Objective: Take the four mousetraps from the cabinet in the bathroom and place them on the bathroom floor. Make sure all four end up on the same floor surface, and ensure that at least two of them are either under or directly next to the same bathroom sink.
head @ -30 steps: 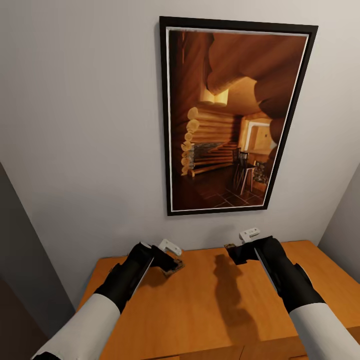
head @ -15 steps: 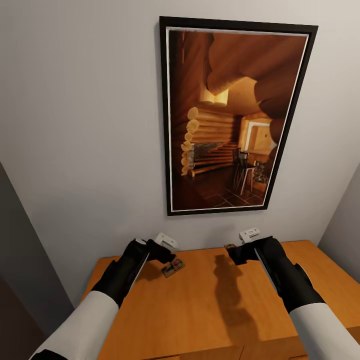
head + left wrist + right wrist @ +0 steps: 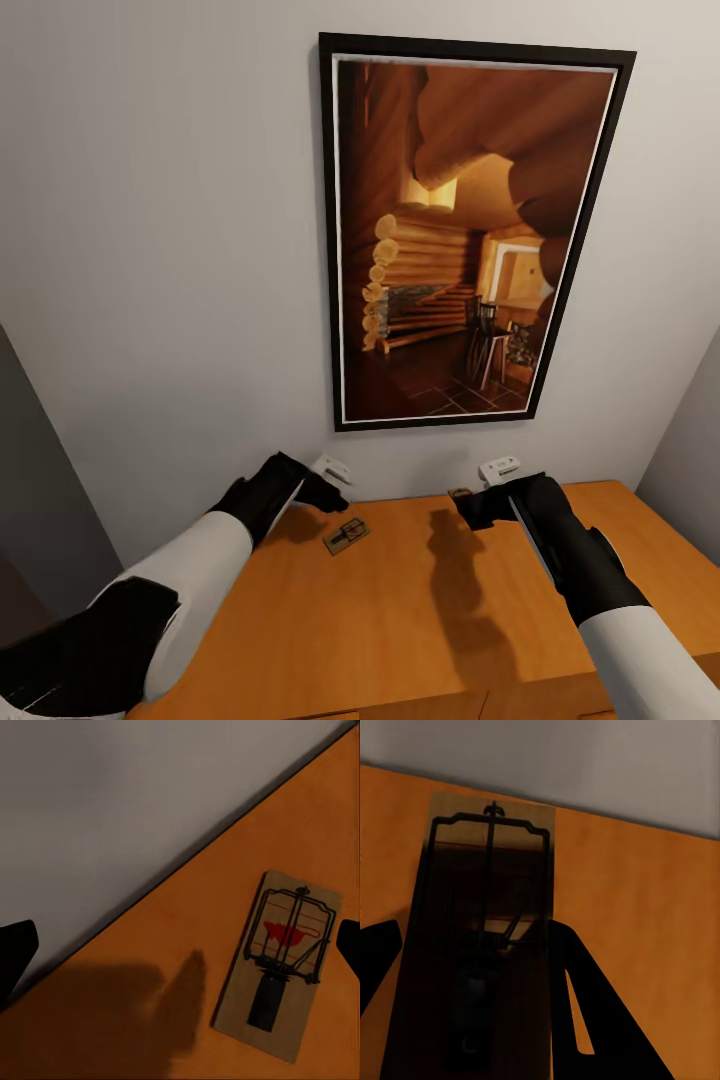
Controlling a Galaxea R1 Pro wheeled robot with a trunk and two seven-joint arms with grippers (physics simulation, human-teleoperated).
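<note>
Since a second ago the left gripper (image 3: 325,492) has let go and lifted off toward the wall, leaving one mousetrap (image 3: 346,536) lying flat on the cabinet (image 3: 400,620) top, near its back edge. Its fingers stand spread, empty. That mousetrap's long axis runs diagonally, just below and beside the left gripper, the nearer one. The right gripper (image 3: 470,505) is clamped on a second mousetrap (image 3: 480,945), which is shadowed and partly cut off.
</note>
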